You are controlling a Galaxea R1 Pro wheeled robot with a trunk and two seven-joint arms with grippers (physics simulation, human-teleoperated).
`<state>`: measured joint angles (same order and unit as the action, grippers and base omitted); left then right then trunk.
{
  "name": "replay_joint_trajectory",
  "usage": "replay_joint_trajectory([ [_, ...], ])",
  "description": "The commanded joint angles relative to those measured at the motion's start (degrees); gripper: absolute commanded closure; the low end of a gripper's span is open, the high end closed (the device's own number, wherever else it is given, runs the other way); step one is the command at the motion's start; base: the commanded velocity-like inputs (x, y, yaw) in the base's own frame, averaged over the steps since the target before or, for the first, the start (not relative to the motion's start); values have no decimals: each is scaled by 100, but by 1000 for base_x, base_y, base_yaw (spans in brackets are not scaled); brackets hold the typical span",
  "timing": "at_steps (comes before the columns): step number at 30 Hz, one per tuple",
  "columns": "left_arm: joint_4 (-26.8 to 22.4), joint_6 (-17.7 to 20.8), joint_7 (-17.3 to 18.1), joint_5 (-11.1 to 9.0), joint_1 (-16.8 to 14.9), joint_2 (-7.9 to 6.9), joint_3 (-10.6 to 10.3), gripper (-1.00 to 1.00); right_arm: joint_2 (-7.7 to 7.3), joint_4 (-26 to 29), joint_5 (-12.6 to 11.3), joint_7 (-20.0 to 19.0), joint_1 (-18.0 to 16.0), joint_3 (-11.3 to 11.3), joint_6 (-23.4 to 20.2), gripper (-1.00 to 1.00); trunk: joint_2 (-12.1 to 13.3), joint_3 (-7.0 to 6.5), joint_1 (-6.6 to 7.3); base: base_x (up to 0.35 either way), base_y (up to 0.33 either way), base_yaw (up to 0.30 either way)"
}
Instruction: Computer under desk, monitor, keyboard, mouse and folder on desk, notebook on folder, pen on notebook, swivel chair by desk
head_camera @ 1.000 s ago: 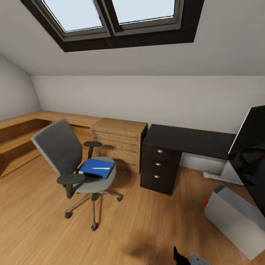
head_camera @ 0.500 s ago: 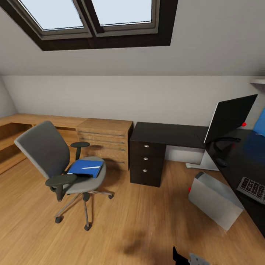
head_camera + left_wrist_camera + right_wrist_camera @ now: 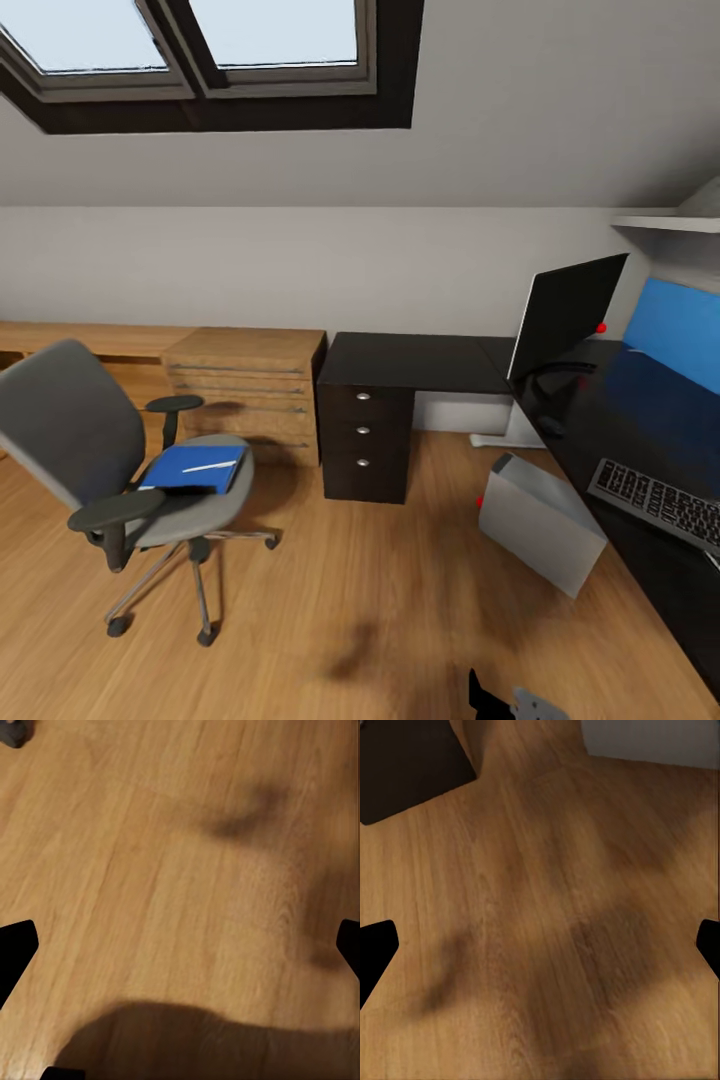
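Note:
The grey swivel chair (image 3: 95, 450) stands on the floor at the left, apart from the desk. On its seat lies the blue folder (image 3: 185, 472) with the white pen (image 3: 209, 466) on top; the notebook is hidden. The black desk (image 3: 420, 362) runs along the wall and down the right side. On it stand the monitor (image 3: 565, 312) and, nearer, the keyboard (image 3: 655, 500). A small dark lump, perhaps the mouse (image 3: 549, 428), lies near the monitor stand. The grey computer (image 3: 540, 522) sits on the floor at the desk's edge. My left gripper (image 3: 180, 945) and right gripper (image 3: 540, 952) are both open over bare floor.
A light wooden drawer cabinet (image 3: 245, 390) stands left of the desk's dark drawer unit (image 3: 365, 440). A blue panel (image 3: 680, 335) leans behind the desk at the right, under a wall shelf (image 3: 665, 222). A chair caster (image 3: 15, 731) shows in the left wrist view.
The camera has turned to the right, so the whole picture slid left. The keyboard, the blue panel and more of the desk's right wing came into view. Nothing itself has moved.

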<state>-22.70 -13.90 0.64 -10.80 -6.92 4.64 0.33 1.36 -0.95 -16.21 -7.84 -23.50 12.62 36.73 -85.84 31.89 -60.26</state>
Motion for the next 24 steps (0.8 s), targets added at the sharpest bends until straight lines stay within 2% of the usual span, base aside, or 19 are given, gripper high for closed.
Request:
replay_joint_trajectory([
  [1,2,-16,7,-36,-2,1,2,-100,-1,-10,-58,-60,-6,24,19,-100,-3,5,0,0,0,-78],
  [9,2,-16,7,-36,-2,1,1,-100,-16,-13,-58,-66,-6,28,4,-100,-3,3,0,-30,0,-27],
  [15,2,-16,7,-36,-2,1,-2,-100,-39,-18,-66,-64,-6,29,-13,-100,-3,3,0,-256,-20,-2],
  [24,2,-10,7,-36,-2,1,0,-100,-44,-19,-67,-60,-6,30,-24,-100,-3,3,0,-296,-148,0],
])
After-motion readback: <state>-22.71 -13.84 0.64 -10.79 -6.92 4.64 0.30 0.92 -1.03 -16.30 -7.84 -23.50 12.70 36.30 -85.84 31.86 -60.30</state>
